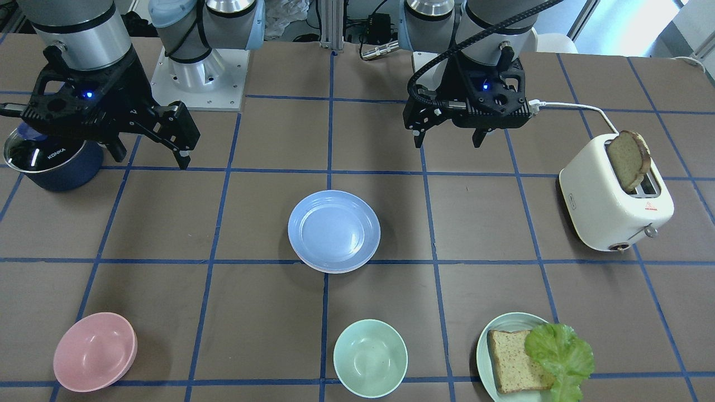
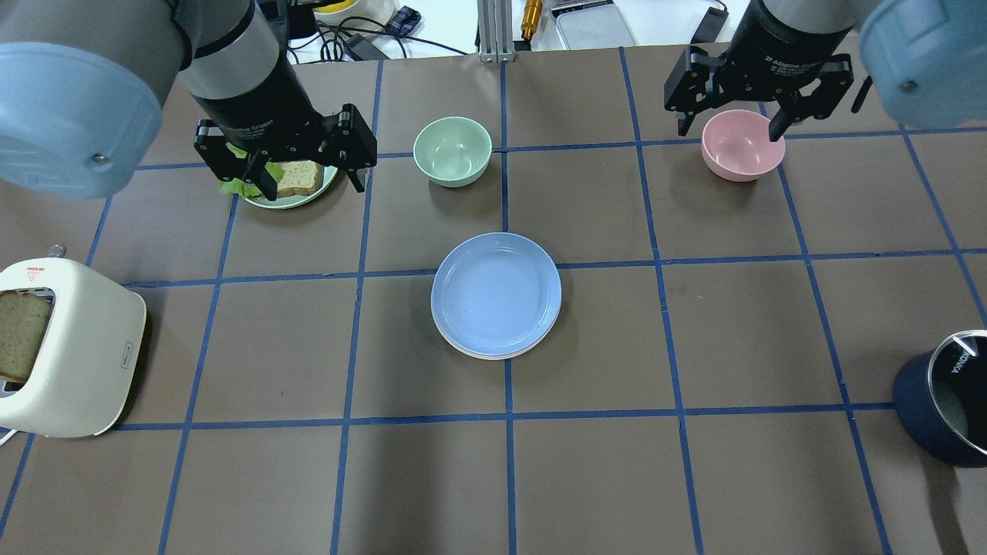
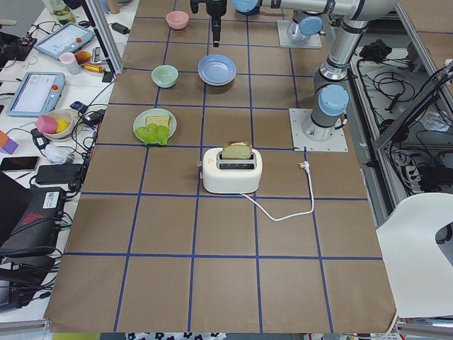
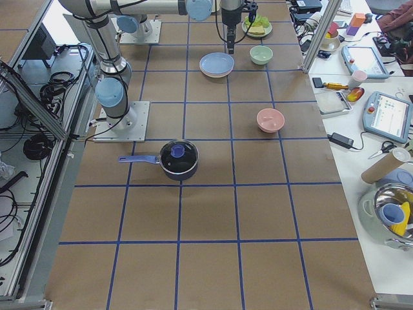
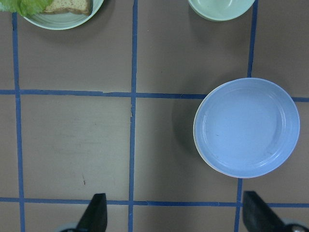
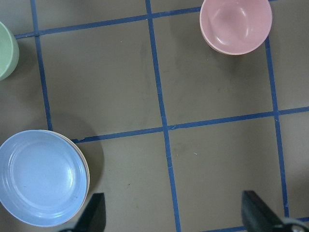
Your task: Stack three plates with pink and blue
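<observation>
The light blue plate [image 2: 496,295] lies on top of a stack at the table's middle; it also shows in the front view [image 1: 333,230] and both wrist views [image 5: 246,126] [image 6: 42,176]. A pale pink rim [image 2: 493,357] and a cream rim [image 6: 87,169] peek out beneath it; the rest of those two plates is hidden. My left gripper [image 2: 314,185] [image 1: 448,142] [image 5: 176,215] is open and empty, raised above the table left of the stack. My right gripper [image 2: 729,131] [image 1: 151,159] [image 6: 176,215] is open and empty, raised far right of the stack.
A mint plate [image 2: 293,202] with bread and lettuce lies beyond my left gripper, to its left. A mint bowl [image 2: 453,150] and a pink bowl [image 2: 742,145] stand at the far side. A cream toaster [image 2: 69,347] with bread is at the left, a navy pot [image 2: 944,401] at the right.
</observation>
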Controlling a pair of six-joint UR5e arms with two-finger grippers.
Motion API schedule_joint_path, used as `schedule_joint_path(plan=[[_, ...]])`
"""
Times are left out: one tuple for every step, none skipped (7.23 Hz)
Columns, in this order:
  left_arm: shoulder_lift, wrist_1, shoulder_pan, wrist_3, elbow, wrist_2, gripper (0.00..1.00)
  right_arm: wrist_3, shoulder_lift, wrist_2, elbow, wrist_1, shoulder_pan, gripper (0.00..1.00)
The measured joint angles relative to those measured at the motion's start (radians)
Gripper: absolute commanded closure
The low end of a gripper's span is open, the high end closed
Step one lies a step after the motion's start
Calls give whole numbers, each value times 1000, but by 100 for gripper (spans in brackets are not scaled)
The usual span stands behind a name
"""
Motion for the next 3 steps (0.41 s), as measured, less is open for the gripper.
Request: schedule_joint_path(plan=[[0, 0, 0, 0, 0, 0, 0, 0, 0, 0, 3, 0, 0, 0], [0, 0, 0, 0, 1, 0, 0, 0, 1, -1, 5, 0, 1, 0], [0, -1, 1, 0, 2, 1, 0, 0, 1, -1, 7, 0, 1, 0]])
